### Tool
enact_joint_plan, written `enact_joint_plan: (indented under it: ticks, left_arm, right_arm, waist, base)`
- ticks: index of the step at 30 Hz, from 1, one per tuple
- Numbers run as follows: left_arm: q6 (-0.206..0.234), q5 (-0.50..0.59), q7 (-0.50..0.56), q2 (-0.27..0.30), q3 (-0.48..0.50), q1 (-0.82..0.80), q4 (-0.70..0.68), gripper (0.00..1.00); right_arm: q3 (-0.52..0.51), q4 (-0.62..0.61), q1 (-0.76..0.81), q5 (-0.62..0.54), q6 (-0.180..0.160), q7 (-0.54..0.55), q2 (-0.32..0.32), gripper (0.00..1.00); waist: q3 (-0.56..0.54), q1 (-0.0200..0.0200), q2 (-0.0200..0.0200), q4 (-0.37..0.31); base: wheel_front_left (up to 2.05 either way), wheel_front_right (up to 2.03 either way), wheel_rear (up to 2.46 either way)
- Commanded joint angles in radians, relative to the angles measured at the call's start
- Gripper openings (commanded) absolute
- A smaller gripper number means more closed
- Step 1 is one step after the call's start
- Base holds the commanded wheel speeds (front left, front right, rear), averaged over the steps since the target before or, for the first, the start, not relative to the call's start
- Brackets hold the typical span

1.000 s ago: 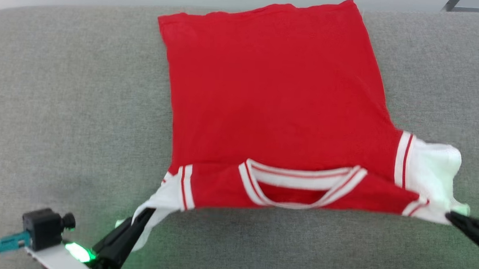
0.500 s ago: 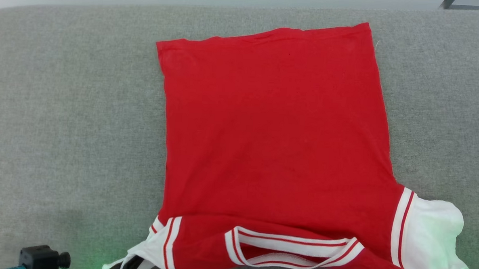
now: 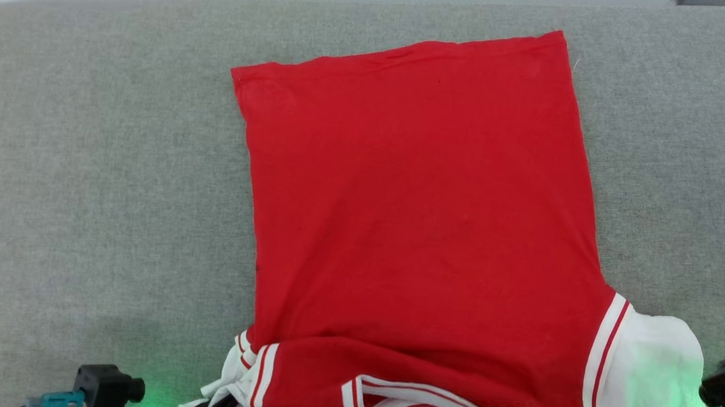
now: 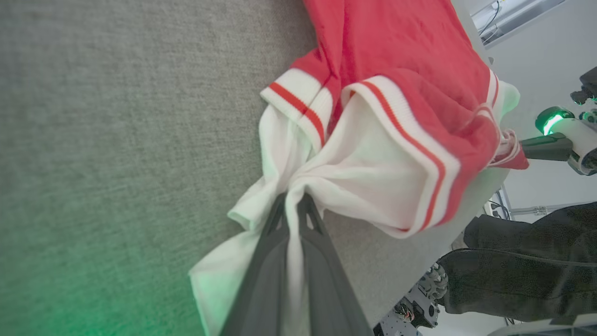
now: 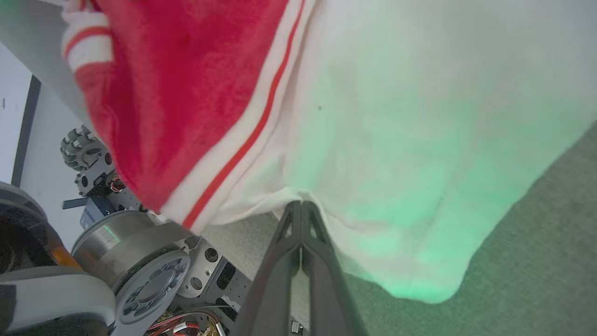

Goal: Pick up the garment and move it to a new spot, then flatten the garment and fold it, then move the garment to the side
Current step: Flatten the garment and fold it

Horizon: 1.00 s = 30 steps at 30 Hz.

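My left gripper is clamped tight on a bunched fold of white sleeve, with loose cloth trailing back along its fingers. My right gripper is closed the same way on the edge of the other white sleeve.

Between the two grips the striped collar and the shoulder line sag a little, and the wrinkles sit close to my fingers. Beyond them the red body of the shirt lies flat and back-up on the gray table, running away from me to its hem at the far end. From the left wrist, the shoulder end seems to sit at or just over the near table edge.

I judge this to be the flattening step. To do it well I would:
- Draw both sleeves apart evenly so the shoulder line goes taut.
- Keep both grippers low and level with each other.
- Avoid pulling one side ahead, since the body already sits slightly skewed.
- Set the collar end down on the table, not past its edge, before letting go.
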Motion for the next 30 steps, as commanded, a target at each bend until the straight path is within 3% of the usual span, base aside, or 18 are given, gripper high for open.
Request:
enact_joint_plan:
  ticks: [1,3,4,5,6,7,12,21,26,30]
  left_arm:
    - [-0.002,0.009,0.007,-0.007,-0.009,-0.005,0.008,0.0]
    - [0.0,0.025,0.011,-0.011,-0.016,-0.015,0.02,0.0]
    - [0.0,0.029,0.011,-0.014,-0.017,-0.017,0.024,0.0]
    - [0.0,0.033,0.008,-0.015,-0.018,-0.019,0.025,0.0]
    - [0.0,0.038,0.001,-0.015,-0.016,-0.023,0.023,0.0]
    - [0.0,0.037,-0.004,-0.015,-0.013,-0.024,0.02,0.0]
    - [0.006,0.042,-0.024,-0.002,-0.006,-0.006,-0.012,0.0]
    - [0.038,0.067,-0.03,0.02,-0.009,0.015,-0.112,0.0]
    - [0.039,0.098,-0.004,0.004,-0.025,-0.018,-0.143,0.0]
    - [0.035,0.147,0.023,-0.024,-0.048,-0.062,-0.131,0.0]
  right_arm:
    - [-0.016,0.01,0.013,-0.016,-0.001,0.002,0.013,0.0]
    - [-0.033,0.025,0.019,-0.04,-0.001,0.017,0.05,0.0]
    - [-0.045,0.03,0.022,-0.053,-0.001,0.021,0.065,0.13]
    - [-0.064,0.037,0.023,-0.06,-0.001,0.015,0.082,0.4]
    - [-0.083,0.039,0.031,-0.061,-0.001,0.012,0.098,0.75]
    - [-0.101,0.039,0.042,-0.06,-0.001,0.007,0.108,1.0]
    - [-0.214,-0.015,0.103,-0.022,-0.001,-0.01,0.114,1.0]
    - [-0.474,-0.176,0.209,0.144,-0.001,-0.028,0.004,1.0]
    - [-0.625,-0.07,0.142,0.152,0.0,-0.003,0.019,1.0]
    - [-0.653,0.047,-0.009,0.085,-0.001,0.071,0.113,1.0]
  waist:
    - [0.002,0.0,0.0,0.0]
    - [0.004,0.0,0.0,0.001]
    - [0.004,0.0,0.0,0.001]
    - [0.003,0.0,0.0,0.001]
    - [0.002,0.0,0.0,0.001]
    - [0.0,0.0,0.0,0.001]
    - [-0.024,0.0,0.0,-0.003]
    - [-0.066,0.0,0.0,0.016]
    - [-0.064,0.0,0.0,0.056]
    - [-0.048,0.0,0.0,0.105]
  base:
    - [0.0,0.0,0.0]
    - [0.0,0.0,0.0]
    - [0.0,0.0,0.0]
    - [0.0,0.0,0.0]
    - [0.0,0.0,0.0]
    - [0.0,0.0,0.0]
    - [0.0,0.0,0.0]
    - [0.0,0.0,0.0]
    - [0.0,0.0,0.0]
    - [0.0,0.0,0.0]
